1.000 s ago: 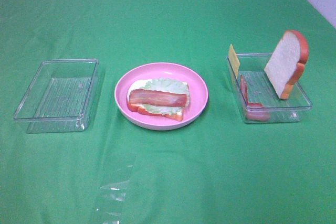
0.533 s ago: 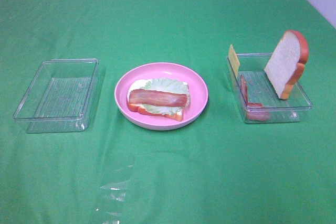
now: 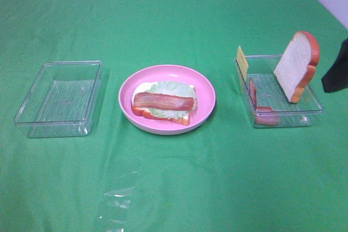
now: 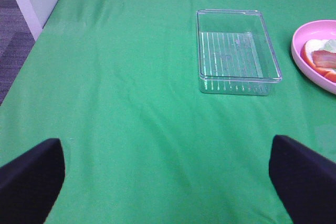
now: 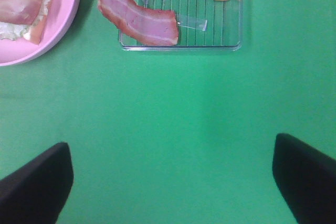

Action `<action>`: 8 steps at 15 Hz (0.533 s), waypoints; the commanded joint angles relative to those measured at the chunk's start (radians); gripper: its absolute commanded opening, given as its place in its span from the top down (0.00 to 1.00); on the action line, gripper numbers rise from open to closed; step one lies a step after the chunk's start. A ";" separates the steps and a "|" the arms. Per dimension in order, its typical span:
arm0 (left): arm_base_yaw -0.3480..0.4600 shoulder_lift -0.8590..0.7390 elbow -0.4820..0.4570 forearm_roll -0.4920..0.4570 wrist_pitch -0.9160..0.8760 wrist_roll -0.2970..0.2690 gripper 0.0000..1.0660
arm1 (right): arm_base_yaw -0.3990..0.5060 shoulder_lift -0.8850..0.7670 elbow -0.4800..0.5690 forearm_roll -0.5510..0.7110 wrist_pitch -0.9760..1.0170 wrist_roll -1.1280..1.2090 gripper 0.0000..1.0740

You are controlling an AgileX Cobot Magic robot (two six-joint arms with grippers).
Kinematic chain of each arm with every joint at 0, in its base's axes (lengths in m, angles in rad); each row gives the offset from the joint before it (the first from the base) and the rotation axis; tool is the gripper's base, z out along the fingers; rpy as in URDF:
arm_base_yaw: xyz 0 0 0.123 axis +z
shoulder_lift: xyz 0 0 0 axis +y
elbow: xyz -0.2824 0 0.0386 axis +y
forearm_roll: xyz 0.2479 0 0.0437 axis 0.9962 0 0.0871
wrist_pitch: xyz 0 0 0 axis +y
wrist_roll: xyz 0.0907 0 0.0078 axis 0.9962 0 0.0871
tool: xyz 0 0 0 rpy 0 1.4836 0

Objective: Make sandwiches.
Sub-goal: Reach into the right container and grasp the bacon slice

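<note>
On the pink plate (image 3: 204, 88) lies a white bread slice (image 3: 163, 116) with a lettuce leaf (image 3: 174, 88) and a bacon strip (image 3: 163, 101) on top. The right clear tray (image 3: 312, 107) holds an upright bread slice (image 3: 296, 64), a yellow cheese square (image 3: 242, 62) and a bacon strip (image 3: 255, 93); this bacon also shows in the right wrist view (image 5: 139, 20). My right gripper (image 5: 170, 182) is open and empty over bare cloth near that tray. My left gripper (image 4: 168, 182) is open and empty, short of the left tray (image 4: 236, 45).
The left clear tray (image 3: 60, 99) is empty. A dark part of my right arm (image 3: 337, 71) shows at the right edge, beside the right tray. A clear plastic sheet (image 3: 119, 194) lies on the green cloth at the front.
A dark part of my right arm has come into the exterior view at the right edge. The food and trays have not moved.
</note>
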 commanded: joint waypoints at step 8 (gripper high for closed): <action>0.001 -0.013 0.002 -0.003 -0.002 0.000 0.06 | 0.108 0.469 -0.505 -0.074 0.252 0.045 0.10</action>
